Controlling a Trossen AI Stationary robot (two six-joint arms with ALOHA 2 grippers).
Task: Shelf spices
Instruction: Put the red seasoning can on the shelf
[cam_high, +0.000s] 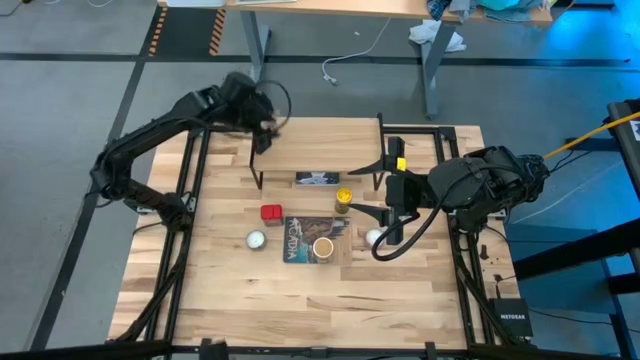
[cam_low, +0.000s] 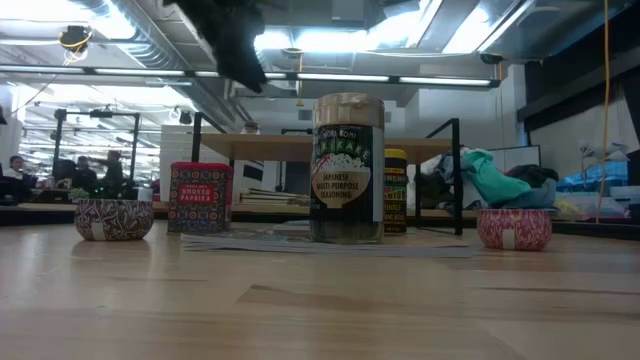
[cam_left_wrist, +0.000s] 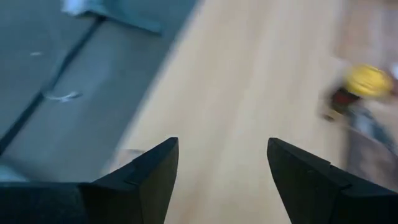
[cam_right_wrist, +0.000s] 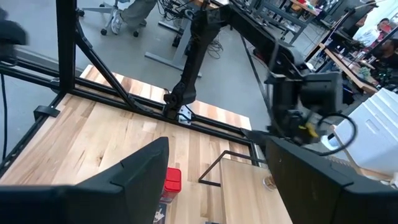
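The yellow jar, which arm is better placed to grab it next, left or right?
Probably the right. The right gripper, open, hangs high above the yellow jar near the table's middle. The left gripper, also open, is up at the far end of the shelf, farther to the side of the jar.

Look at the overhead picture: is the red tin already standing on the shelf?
No. The red tin stands on the table in front of the shelf, beside the picture book.

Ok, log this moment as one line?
left gripper: open, over shelf | right gripper: open, idle | red tin, yellow jar: on table
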